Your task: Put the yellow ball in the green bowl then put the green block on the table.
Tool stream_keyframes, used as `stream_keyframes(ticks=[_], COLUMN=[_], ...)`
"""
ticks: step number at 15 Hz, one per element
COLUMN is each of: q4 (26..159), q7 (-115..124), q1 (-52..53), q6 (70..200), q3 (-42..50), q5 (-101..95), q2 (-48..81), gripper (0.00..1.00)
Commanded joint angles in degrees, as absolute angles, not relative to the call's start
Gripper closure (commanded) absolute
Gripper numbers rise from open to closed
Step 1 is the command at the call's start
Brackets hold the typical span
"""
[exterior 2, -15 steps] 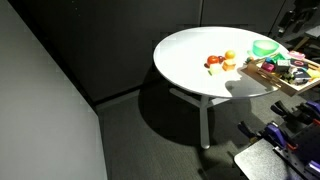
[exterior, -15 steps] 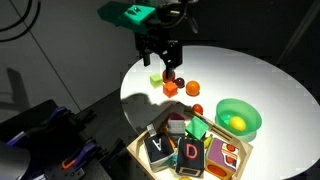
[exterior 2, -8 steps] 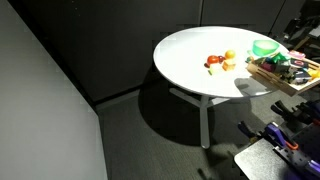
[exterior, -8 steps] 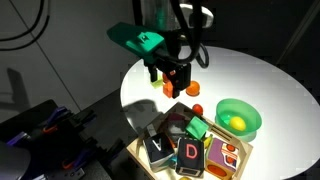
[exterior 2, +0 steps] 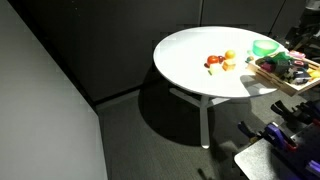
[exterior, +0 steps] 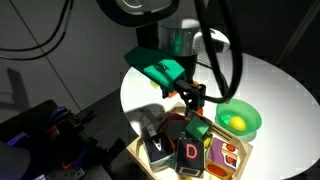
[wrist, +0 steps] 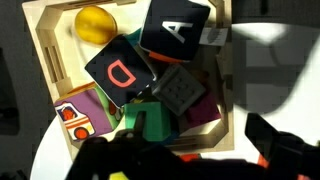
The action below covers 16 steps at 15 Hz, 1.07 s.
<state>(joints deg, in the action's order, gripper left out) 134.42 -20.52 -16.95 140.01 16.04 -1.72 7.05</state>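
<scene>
In an exterior view the green bowl (exterior: 238, 118) stands on the white table (exterior: 270, 85), and the yellow ball (exterior: 236, 122) lies inside it. The green block (exterior: 197, 128) rests among other blocks in a wooden tray (exterior: 240, 160). My gripper (exterior: 192, 104) hangs open just above the tray's far edge, left of the bowl, holding nothing. The wrist view looks down on the green block (wrist: 148, 122), with my gripper (wrist: 190, 155) above it and the dark fingers (wrist: 268, 140) spread wide. The bowl (exterior 2: 265, 47) also shows at the table's far side.
The tray also holds dark blocks marked A (wrist: 178, 30) and D (wrist: 120, 72), a grey block (wrist: 182, 92) and a yellow rounded piece (wrist: 95, 22) in a corner. Orange and red balls (exterior 2: 222, 62) lie on the table (exterior 2: 190, 60) beside the tray (exterior 2: 285, 75).
The arm has swung from above the balls on the table over to the tray, coming down over the blocks. The jaws stayed open.
</scene>
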Motion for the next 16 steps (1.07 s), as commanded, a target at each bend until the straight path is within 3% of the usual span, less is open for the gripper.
stream_keyframes(ticks=[1, 16], q4=[130.45, 118.67], q7=[-23.62, -30.59], q1=[-18.52, -22.76], q6=[141.56, 145.14], q3=[15.97, 12.71], q5=[-2.05, -2.99], q2=[11.85, 25.75], gripper=[0.0, 0.0])
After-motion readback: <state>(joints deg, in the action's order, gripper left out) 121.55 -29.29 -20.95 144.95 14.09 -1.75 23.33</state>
